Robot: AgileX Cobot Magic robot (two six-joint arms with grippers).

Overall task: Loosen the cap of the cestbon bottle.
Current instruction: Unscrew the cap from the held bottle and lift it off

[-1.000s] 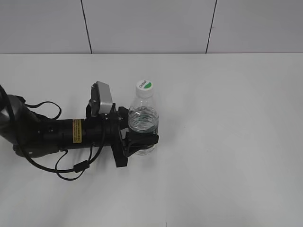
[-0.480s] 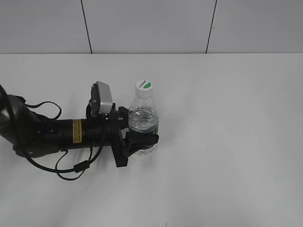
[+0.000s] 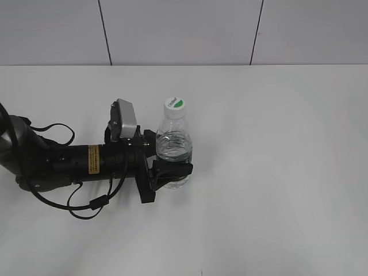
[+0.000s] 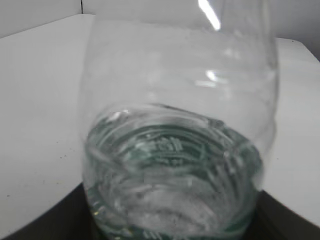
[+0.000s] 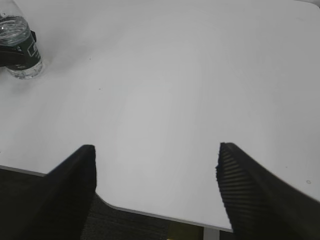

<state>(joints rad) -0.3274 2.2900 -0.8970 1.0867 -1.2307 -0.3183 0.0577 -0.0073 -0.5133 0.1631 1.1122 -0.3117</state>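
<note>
Clear ribbed plastic is what the left end effector [image 3: 172,168] is clamped around: it grasps the cestbon bottle [image 3: 173,146] low on its body, near the label band, and the bottle stands upright on the white bench [image 3: 276,144], left of centre and partly filled with water. Its cap [image 3: 175,103], white with a green patch, sits screwed on and free of any contact. The right end effector [image 5: 155,175] hangs released, its jaws wide apart above the near right part of the bench, well apart from the bottle (only its wrist view shows it). To do this step well, I judge the left grip should stay firm enough to stop the bottle spinning yet not crush the soft wall, while the right end effector comes in over the cap, centred and level, closes on its rim alone and twists without tipping the bottle.
</note>
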